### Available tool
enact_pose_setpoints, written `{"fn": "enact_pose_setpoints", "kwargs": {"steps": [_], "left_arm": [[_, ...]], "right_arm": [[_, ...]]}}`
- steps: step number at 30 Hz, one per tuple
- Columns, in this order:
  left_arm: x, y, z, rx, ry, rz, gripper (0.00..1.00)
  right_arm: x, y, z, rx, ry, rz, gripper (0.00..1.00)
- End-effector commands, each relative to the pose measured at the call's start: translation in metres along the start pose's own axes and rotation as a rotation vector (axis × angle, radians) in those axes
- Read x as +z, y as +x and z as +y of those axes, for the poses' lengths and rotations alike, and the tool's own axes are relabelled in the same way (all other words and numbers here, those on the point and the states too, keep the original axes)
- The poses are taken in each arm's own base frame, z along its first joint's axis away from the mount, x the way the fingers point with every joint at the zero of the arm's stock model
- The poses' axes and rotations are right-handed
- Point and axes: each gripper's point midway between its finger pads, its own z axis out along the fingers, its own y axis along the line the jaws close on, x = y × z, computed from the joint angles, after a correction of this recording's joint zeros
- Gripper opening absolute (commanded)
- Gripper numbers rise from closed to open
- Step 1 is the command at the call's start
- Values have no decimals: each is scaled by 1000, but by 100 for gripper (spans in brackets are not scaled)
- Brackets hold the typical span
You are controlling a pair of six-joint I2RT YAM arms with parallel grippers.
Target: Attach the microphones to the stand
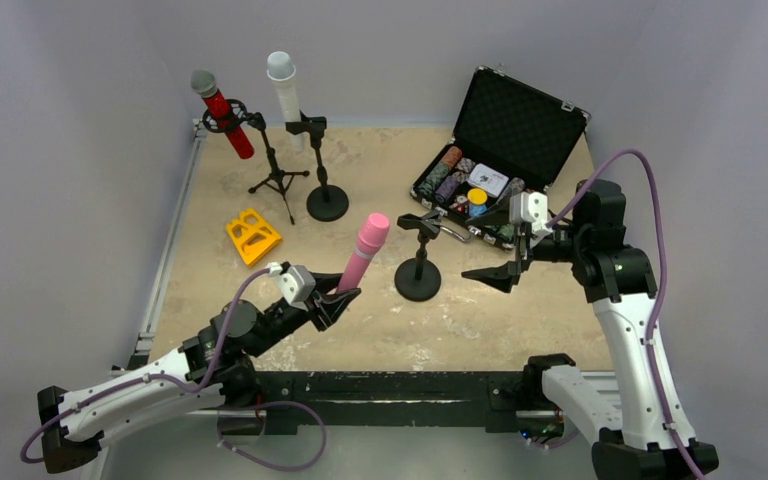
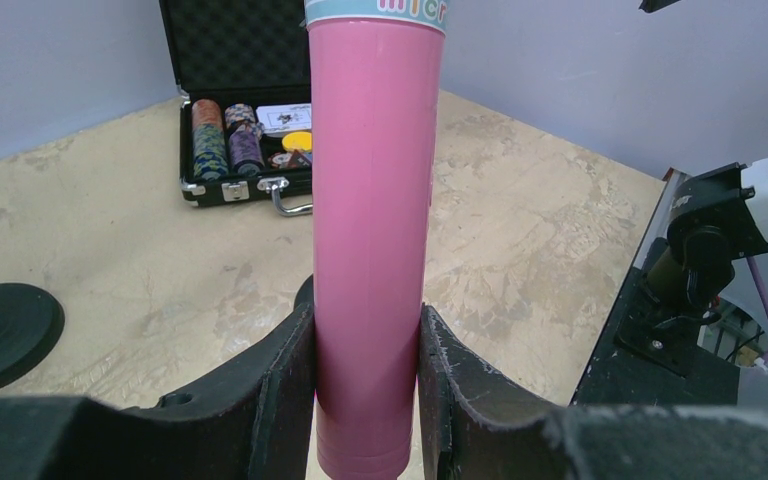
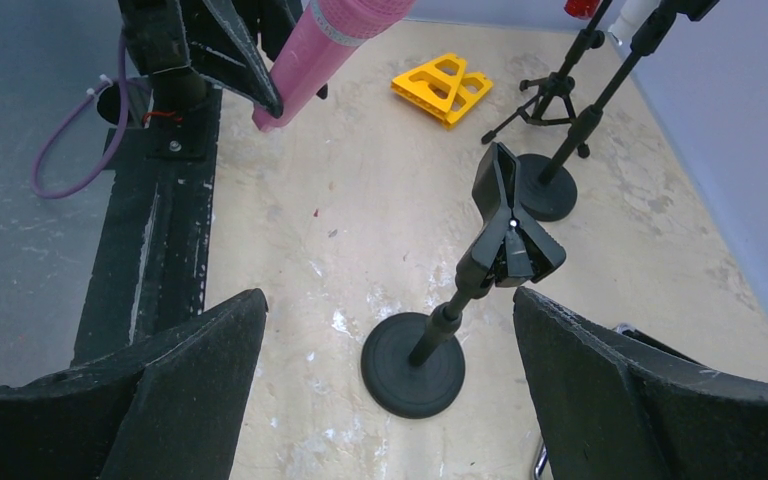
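A robotics lab test cell, plainly: a beige, stone-patterned tabletop is boxed in by bare grey walls. A silver aluminium rail runs down its left edge, and a black metal mounting bar spans the near edge. Bolted there are a white-and-black left robot arm and its right twin, trailing purple cable. Props are out: an open black case of poker chips at the far right corner, a yellow plastic block near the left edge.

— What stands where?
— The tripod stand is far left, one microphone in its clip. Just right of it, the second stand carries another microphone.
— And mid-table?
— The third stand. The third microphone is left of it in the left gripper, and the case behind-right. The block lies before the tripod.
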Motion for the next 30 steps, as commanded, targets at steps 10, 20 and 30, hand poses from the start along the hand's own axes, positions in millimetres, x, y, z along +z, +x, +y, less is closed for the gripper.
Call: {"fn": "enact_pose_setpoints", "kwargs": {"steps": [10,20,30], "left_arm": [[3,-16,-1,5,8,-71,0],[6,-20,5,10,-31,-92,0],[24,-44,15,61,-59,-137,0]], "right_arm": [[1,2,-1,-25,-10,-10,97],[2,11,0,-104,-47,8,99],[14,8,-43,-17,-10,94,98]]}}
